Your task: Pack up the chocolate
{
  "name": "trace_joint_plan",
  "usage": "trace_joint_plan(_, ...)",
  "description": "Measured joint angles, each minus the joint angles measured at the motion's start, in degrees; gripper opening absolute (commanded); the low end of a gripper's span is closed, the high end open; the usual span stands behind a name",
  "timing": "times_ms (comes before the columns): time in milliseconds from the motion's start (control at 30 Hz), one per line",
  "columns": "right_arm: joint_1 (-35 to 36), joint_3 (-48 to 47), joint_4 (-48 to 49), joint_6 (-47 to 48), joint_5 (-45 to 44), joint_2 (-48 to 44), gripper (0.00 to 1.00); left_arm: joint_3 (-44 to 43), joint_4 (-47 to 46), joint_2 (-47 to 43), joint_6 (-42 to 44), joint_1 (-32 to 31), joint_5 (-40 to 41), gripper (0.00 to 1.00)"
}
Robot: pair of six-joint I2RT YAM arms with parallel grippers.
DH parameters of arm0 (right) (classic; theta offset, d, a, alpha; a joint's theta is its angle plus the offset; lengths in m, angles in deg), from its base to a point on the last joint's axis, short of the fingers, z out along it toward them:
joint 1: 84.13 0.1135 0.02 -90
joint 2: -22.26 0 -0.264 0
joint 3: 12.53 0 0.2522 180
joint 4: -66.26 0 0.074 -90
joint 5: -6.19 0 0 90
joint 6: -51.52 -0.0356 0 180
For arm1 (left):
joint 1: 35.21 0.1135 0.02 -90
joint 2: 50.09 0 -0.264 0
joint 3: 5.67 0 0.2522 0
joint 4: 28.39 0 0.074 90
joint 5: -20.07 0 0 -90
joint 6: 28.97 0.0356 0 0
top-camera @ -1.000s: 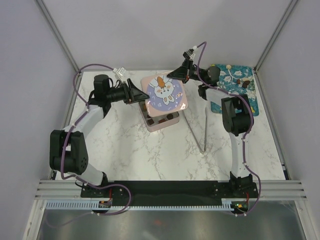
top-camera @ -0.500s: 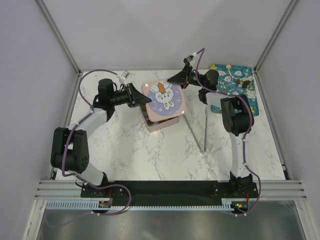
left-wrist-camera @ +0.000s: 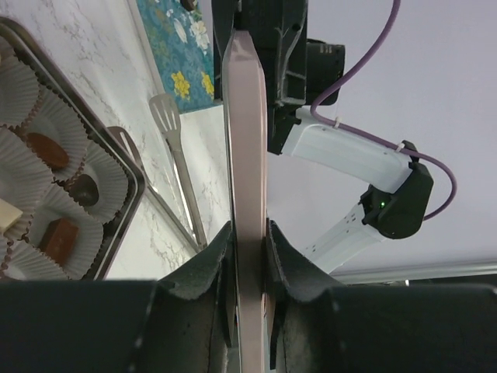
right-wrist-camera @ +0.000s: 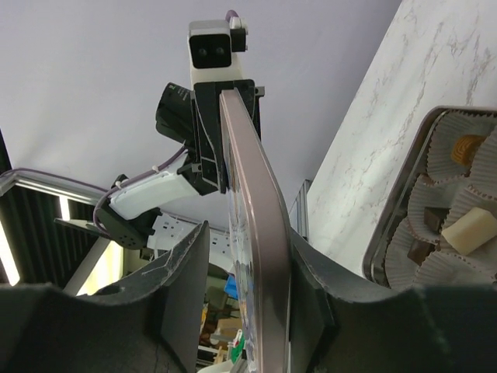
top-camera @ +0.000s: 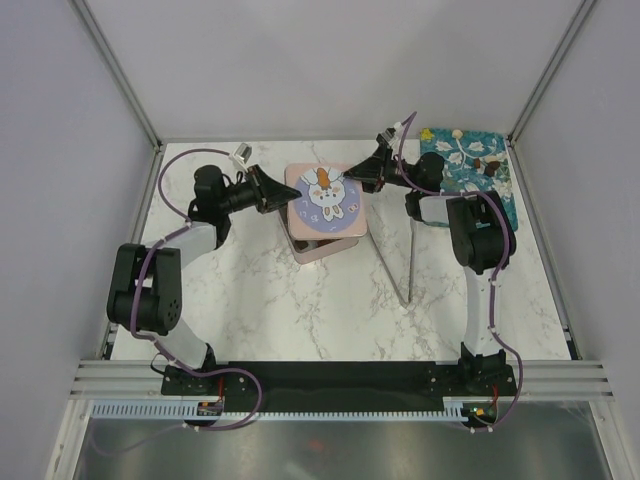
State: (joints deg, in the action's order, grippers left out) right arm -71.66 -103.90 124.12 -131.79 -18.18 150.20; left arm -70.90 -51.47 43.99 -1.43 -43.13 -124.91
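Note:
The pink tin holds the chocolate in white paper cups: brown pieces in the left wrist view, a cream piece and a yellowish one in the right wrist view. The bunny-picture lid hangs roughly level just above the tin, covering most of it. My left gripper is shut on the lid's left edge. My right gripper is part open around its right edge. A few small pieces lie on the blue cloth.
The long metal tongs lie on the marble right of the tin, also in the left wrist view. The blue floral cloth is at the back right corner. Grey walls close in the table on three sides.
The lid has come down and levelled over the tin, held by the left gripper. The right wrist has dropped lower and the open tin shows less than before.

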Motion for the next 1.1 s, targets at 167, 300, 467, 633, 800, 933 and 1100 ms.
trace_joint_plan(167,0.09,3.89,1.73,-2.54,-0.02,-0.85,0.46,0.11,-4.13,0.52,-2.40,0.63,0.04,0.14)
trace_joint_plan(300,0.17,6.75,1.95,-3.48,-0.13,-1.38,0.50,0.31,-5.75,1.03,-3.32,0.74,0.28,0.12)
trace_joint_plan(467,0.55,9.97,2.10,-4.07,-1.22,-2.69,0.51,1.31,-6.67,1.29,-3.93,0.74,1.25,0.11)
trace_joint_plan(633,0.81,12.74,2.23,-4.33,-2.10,-4.37,0.27,2.16,-7.28,1.31,-4.17,0.79,2.19,0.10)
trace_joint_plan(800,0.87,12.04,2.38,-2.99,-1.95,-4.48,0.00,2.64,-4.50,1.20,-3.87,1.01,3.69,0.23)
trace_joint_plan(933,1.07,6.38,-2.69,0.50,0.26,-3.65,0.00,2.82,2.12,-1.07,-0.59,1.22,7.30,0.39)
trace_joint_plan(1100,1.53,-1.11,-3.37,1.53,2.27,-0.42,0.00,2.99,13.25,-5.64,5.90,2.78,12.79,0.47)
